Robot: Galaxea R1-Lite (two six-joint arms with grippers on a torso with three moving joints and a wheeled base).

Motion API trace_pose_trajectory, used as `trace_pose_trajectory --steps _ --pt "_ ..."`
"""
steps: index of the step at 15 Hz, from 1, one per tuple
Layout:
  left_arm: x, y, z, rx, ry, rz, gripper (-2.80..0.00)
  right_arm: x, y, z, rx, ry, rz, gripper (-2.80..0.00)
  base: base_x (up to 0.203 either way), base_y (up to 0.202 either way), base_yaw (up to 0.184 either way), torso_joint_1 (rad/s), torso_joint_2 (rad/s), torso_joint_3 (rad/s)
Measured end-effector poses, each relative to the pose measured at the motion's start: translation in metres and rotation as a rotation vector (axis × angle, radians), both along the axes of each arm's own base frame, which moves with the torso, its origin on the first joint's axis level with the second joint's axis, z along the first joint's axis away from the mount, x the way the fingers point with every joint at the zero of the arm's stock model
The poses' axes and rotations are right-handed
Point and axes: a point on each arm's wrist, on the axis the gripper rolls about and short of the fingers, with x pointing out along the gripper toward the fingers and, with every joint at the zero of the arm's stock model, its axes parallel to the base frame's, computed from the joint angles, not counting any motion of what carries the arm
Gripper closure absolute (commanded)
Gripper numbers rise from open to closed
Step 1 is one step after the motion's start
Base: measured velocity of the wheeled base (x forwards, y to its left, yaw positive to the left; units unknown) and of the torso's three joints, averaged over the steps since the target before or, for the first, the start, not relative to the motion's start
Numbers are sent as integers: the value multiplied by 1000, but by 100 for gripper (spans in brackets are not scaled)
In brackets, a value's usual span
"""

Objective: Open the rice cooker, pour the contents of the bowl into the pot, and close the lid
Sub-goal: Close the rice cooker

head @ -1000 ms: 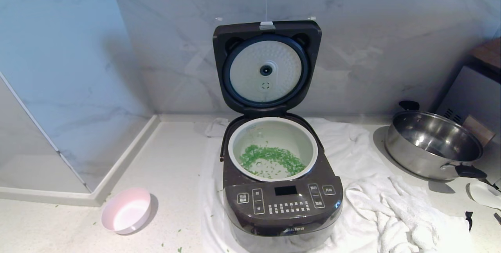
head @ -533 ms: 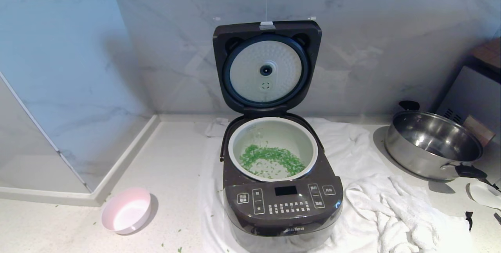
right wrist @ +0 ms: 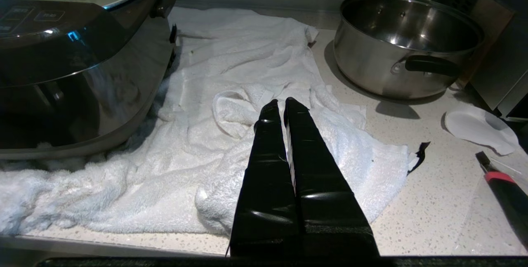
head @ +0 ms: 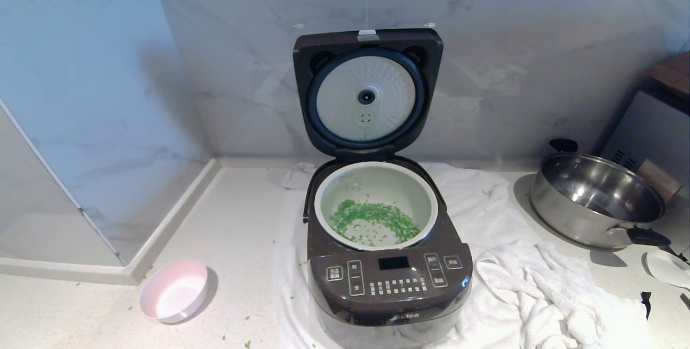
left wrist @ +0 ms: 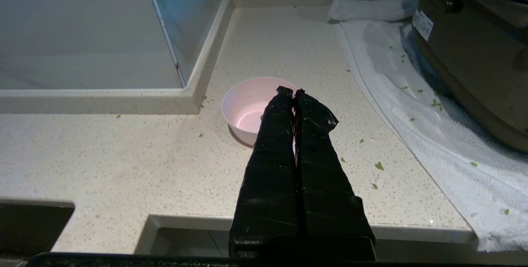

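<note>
Nothing on the counter has moved since a second ago: the cooker, bowl and towels sit where they were, and no arm has entered the head view.

The rice cooker (head: 388,262) stands on a white towel (head: 485,214), its lid (head: 368,90) raised upright against the wall, the white dimpled disc facing forward. The white inner pot (head: 375,176) sits inside, with the green chopped bits (head: 372,219) spread across its bottom. The pale pink bowl (head: 174,289) stands upright on the counter to the cooker's left, well apart from it, with nothing seen inside it. To the right, a steel pot (head: 598,200) with black handles stands open, its inside bare.

The left gripper (left wrist: 293,92) hangs at the counter's front edge, its black-wrapped fingers pressed together and holding nothing; the bowl lies just beyond their tips. The right gripper (right wrist: 284,104) is likewise closed and empty, above a crumpled white towel (right wrist: 264,106) in front of the steel pot, the cooker off to one side.

The speckled cream counter (head: 232,230) carries a few stray green bits. Pale marble walls (head: 539,41) meet in a corner behind it.
</note>
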Motion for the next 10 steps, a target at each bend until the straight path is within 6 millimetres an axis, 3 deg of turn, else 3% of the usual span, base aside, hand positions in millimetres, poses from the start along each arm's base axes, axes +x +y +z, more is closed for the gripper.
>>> trace_pose_trajectory --steps 10 --pt "0 0 0 0 -1 -1 0 0 0 0 -41 2 8 0 0 0 0 0 0 0"
